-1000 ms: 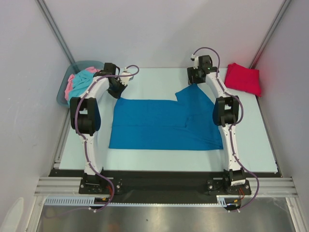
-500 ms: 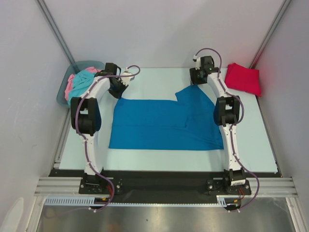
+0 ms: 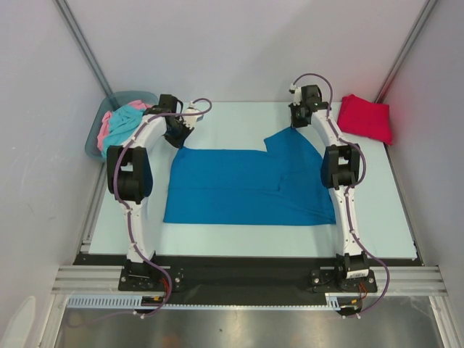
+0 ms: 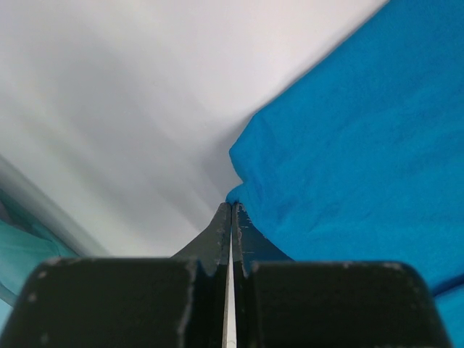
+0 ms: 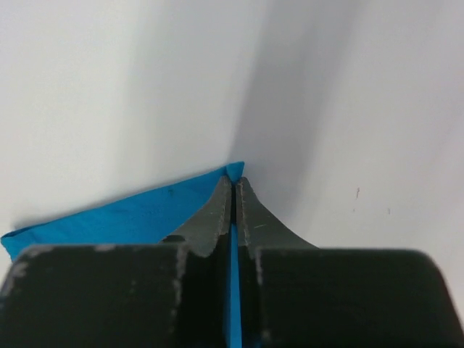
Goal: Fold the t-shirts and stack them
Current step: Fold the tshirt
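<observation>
Both pairs of jaws are sitting shut at far corners of the blue t-shirt [image 3: 246,185], lying flat on the desk [image 3: 232,119].
Right jaws are pinching just a sliver of cloth; left jaws, pressed together, may be catching none, so lifting is risking one corner slipping and a crooked fold.

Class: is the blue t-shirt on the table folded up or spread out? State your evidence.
Partly folded up: the blue t-shirt lies flat and wide across the table, with its near side folded over along its length.
</observation>
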`<action>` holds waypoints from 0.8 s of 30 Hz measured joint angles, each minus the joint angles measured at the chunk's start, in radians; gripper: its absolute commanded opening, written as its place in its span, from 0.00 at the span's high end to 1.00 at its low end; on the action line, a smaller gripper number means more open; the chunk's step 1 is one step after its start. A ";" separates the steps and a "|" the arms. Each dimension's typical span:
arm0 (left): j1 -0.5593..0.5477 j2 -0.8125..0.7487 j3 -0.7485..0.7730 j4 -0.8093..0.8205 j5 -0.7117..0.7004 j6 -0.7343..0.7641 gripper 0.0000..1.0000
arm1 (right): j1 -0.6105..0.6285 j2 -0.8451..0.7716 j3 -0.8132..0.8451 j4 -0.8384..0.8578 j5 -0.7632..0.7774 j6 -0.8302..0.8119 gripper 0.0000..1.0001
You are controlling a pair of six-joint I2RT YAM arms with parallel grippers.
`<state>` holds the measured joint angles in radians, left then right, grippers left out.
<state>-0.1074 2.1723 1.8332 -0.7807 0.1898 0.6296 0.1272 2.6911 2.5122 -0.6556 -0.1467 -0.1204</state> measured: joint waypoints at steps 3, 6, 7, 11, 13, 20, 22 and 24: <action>-0.001 0.000 0.000 0.000 0.000 0.000 1.00 | 0.002 0.000 0.002 -0.001 0.005 -0.005 1.00; -0.002 0.000 0.000 0.000 0.000 0.001 1.00 | 0.003 0.000 0.002 -0.001 0.014 -0.014 1.00; -0.002 0.000 0.000 0.000 0.000 0.002 1.00 | 0.003 0.000 0.002 -0.001 0.017 -0.016 1.00; -0.002 0.000 -0.003 0.000 -0.004 0.010 1.00 | 0.002 -0.002 0.002 -0.002 0.026 -0.044 1.00; -0.002 -0.001 -0.009 0.002 -0.005 0.018 1.00 | -0.003 -0.010 0.001 -0.010 0.027 -0.068 1.00; 0.018 -0.002 -0.038 0.010 -0.012 0.048 1.00 | -0.045 -0.133 -0.090 -0.055 0.020 -0.179 1.00; 0.027 -0.005 -0.042 0.013 -0.013 0.054 1.00 | -0.060 -0.196 -0.138 -0.074 0.003 -0.220 1.00; 0.037 -0.012 -0.049 0.016 -0.013 0.060 1.00 | -0.070 -0.249 -0.174 -0.099 -0.016 -0.253 1.00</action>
<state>-0.0708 2.1605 1.7840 -0.7647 0.1764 0.6895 0.0570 2.4424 2.3386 -0.7544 -0.1631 -0.3737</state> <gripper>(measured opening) 0.005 0.016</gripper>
